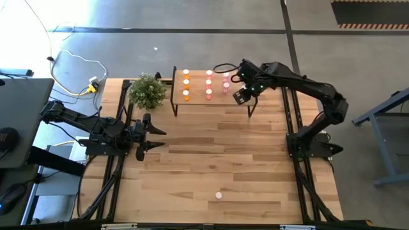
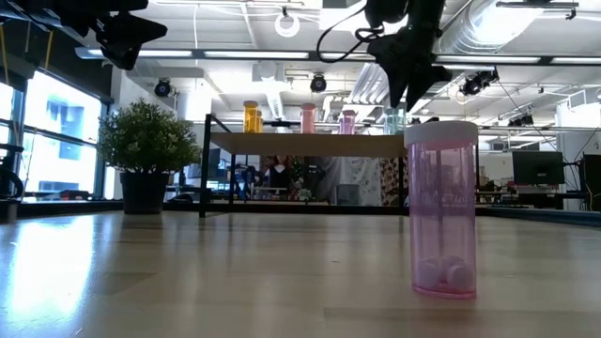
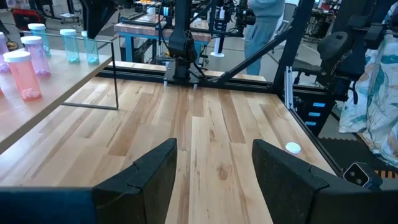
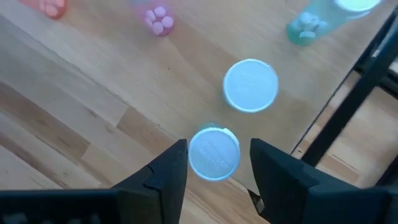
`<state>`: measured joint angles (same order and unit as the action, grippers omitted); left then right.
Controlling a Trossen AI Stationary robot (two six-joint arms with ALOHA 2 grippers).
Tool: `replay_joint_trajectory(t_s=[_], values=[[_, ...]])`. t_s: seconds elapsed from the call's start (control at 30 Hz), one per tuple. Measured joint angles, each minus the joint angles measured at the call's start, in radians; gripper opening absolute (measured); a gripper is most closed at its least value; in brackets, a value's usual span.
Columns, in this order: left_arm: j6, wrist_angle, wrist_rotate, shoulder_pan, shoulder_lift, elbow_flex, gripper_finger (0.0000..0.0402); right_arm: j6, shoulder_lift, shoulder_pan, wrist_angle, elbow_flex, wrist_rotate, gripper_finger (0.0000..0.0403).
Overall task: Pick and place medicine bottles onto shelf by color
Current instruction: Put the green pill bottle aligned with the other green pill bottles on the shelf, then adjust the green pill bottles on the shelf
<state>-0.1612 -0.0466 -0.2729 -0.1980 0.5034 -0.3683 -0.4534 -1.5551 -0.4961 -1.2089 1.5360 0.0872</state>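
The shelf (image 1: pixel 211 102) stands at the table's far edge. On its top the medicine bottles stand upright in rows by color: orange (image 1: pixel 186 83), light pink (image 1: pixel 209 83), deep pink (image 1: pixel 225 84) and pale green (image 4: pixel 250 85). My right gripper (image 4: pixel 219 146) hangs over the shelf's right end, pointing steeply down and open. Its fingers stand on either side of a pale green bottle's white cap (image 4: pixel 213 153), with a small gap at each side. One deep pink bottle (image 2: pixel 441 211) stands alone on the table near the front edge. My left gripper (image 3: pixel 214 165) waits open at the table's left.
A green potted plant (image 1: pixel 147 91) stands just left of the shelf. The shelf's black frame (image 4: pixel 348 118) runs close beside my right gripper. Bare wooden tabletop (image 1: pixel 217 147) lies between the shelf and the lone bottle.
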Motion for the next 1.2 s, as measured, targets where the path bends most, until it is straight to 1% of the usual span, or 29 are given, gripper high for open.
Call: replay_joint_trajectory(t_s=[0.27,0.57,0.63,0.83,1.03,1.2], values=[[0.0,0.0,0.0,0.0,0.0,0.0,0.02,-0.01,0.053,0.0,0.009,0.0,0.025,0.0167],[0.0,0.0,0.0,0.0,0.0,0.0,0.02,0.008,0.057,0.0,0.056,0.002,0.028,0.0167],[0.0,0.0,0.0,0.0,0.0,0.0,0.02,0.03,0.057,0.0,0.068,0.023,0.045,0.0167],[0.0,0.0,0.0,0.0,0.0,0.0,0.02,0.124,0.058,0.005,0.09,0.141,0.149,0.0167],[0.015,0.0,-0.001,0.0,0.0,0.0,0.02,0.248,0.044,-0.002,0.084,0.232,0.156,0.0167],[0.024,-0.001,-0.004,0.001,0.0,0.0,0.02,0.279,0.003,-0.002,0.022,0.245,0.147,0.0167]])
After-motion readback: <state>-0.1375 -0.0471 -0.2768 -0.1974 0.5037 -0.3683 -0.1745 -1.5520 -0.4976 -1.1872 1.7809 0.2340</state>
